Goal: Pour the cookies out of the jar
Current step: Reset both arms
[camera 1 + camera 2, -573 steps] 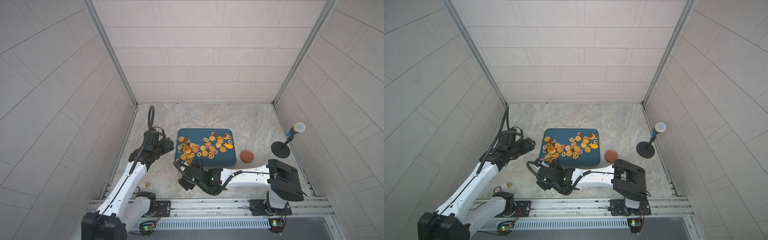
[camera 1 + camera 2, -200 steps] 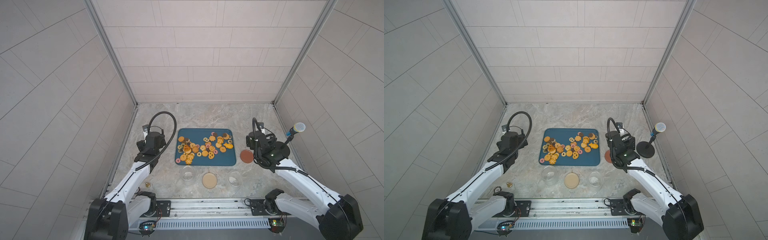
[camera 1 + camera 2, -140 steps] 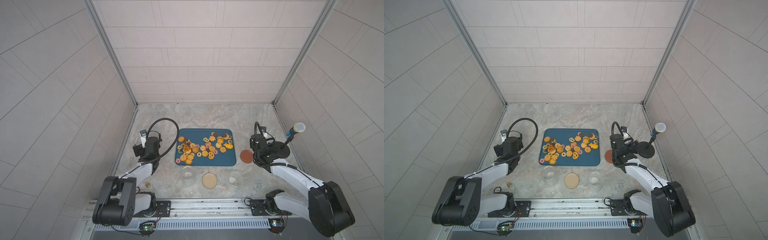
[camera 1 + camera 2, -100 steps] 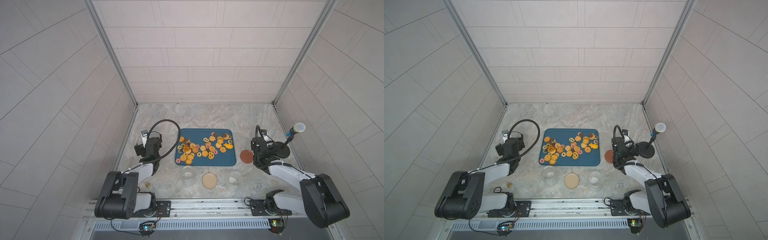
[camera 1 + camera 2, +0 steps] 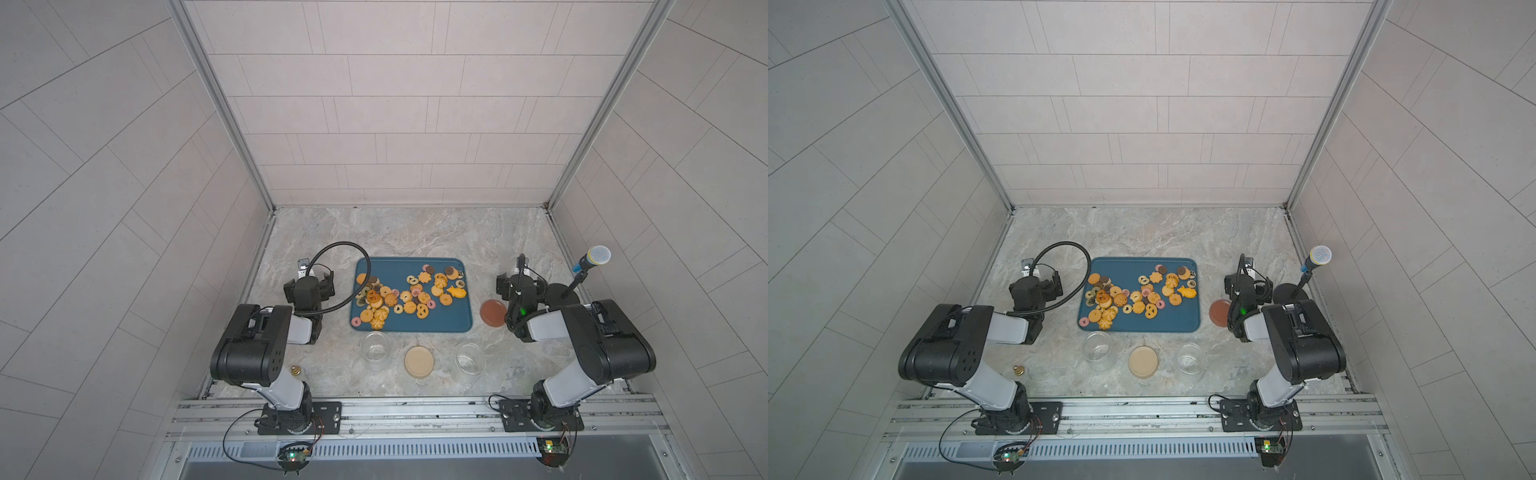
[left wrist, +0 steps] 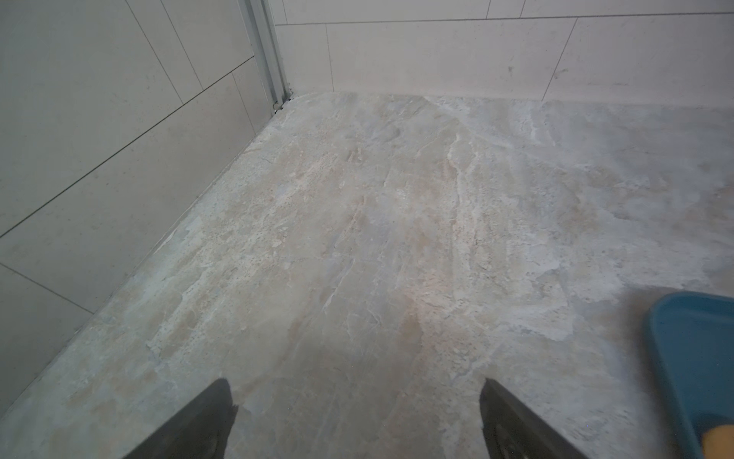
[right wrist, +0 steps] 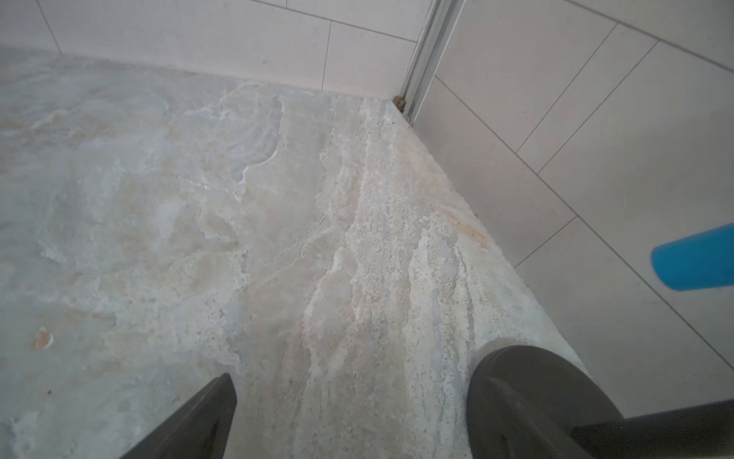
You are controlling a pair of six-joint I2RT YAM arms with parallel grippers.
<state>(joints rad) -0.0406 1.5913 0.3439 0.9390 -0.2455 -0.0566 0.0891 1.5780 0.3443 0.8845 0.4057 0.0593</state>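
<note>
The cookies [image 5: 399, 297] [image 5: 1133, 297] lie spread over a blue tray [image 5: 449, 322] [image 5: 1179, 322] in both top views. Two clear glass jars [image 5: 375, 351] [image 5: 469, 357] stand upright and empty in front of the tray, seen again in a top view [image 5: 1097, 347] [image 5: 1190, 356]. My left gripper [image 5: 316, 277] [image 6: 354, 383] rests low to the left of the tray, open, with only bare table between its fingers. My right gripper [image 5: 514, 277] [image 7: 359, 379] sits to the right of the tray, open and empty. The left wrist view catches the tray's corner [image 6: 695, 357].
A tan lid [image 5: 419, 361] lies between the jars. A brown lid [image 5: 493, 313] lies right of the tray, beside my right arm. A microphone [image 5: 596, 255] on a round black base [image 7: 536, 381] stands at the right wall. A small brass piece [image 5: 295, 370] sits at the front left.
Both arms have drawn back and folded low at the tray's two sides. Nearly three seconds ago the right arm stretched across the front. Jars, lids and cookies stay put.
</note>
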